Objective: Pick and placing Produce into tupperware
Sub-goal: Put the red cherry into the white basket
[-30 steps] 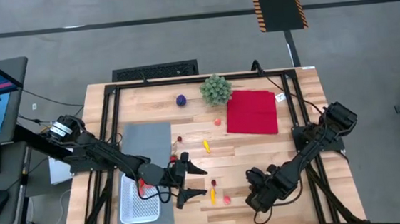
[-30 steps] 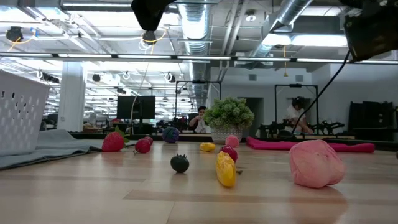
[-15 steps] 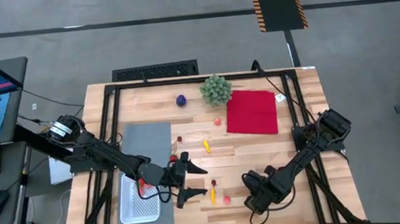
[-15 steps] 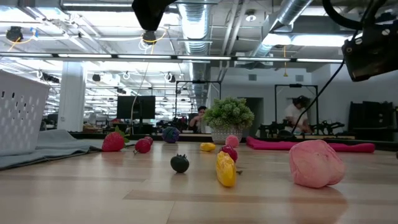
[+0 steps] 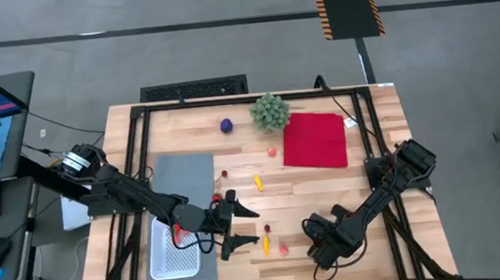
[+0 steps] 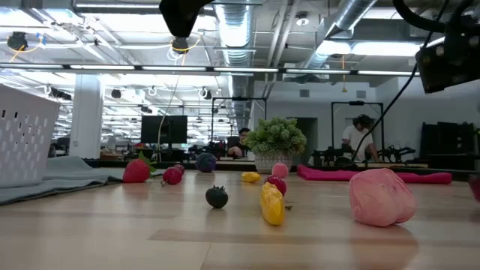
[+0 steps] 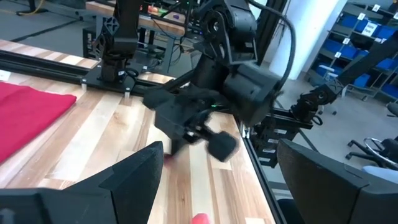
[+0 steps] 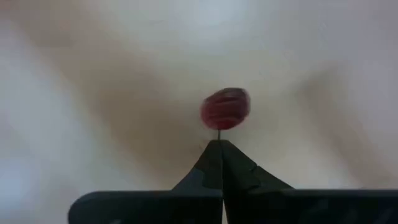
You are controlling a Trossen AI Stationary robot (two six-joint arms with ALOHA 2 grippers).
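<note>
The tupperware (image 5: 158, 254), a white mesh basket, stands on a grey mat (image 5: 181, 174) at the near left. Produce lies scattered on the wood: a purple ball (image 5: 226, 125), a yellow piece (image 5: 258, 182), and a yellow piece (image 5: 265, 243) beside a pink one (image 5: 284, 248). My left gripper (image 5: 255, 228) hovers open just right of the tupperware. My right gripper (image 5: 317, 247) points down near the table's near edge. It is shut at a small dark red fruit (image 8: 225, 109). My right gripper pinches the fruit's thin stem (image 8: 219, 132) at the very ends of its two shut fingers (image 8: 211, 163). The fingers come from above, pointing down, and the fruit sits just beyond the tips. Whether it is clear of the table, I cannot tell.
A green bushy plant (image 5: 269, 112) and a red cloth (image 5: 314, 140) lie at the far right. A strawberry (image 6: 136, 171), a dark berry (image 6: 217, 196) and a pink piece (image 6: 381, 196) show in the low view. Bare wood lies between the cloth and my right gripper.
My right arm has moved slightly, its gripper staying near the near edge. A dark red thing has come into the low view at its right edge. My left gripper has kept still and open.
</note>
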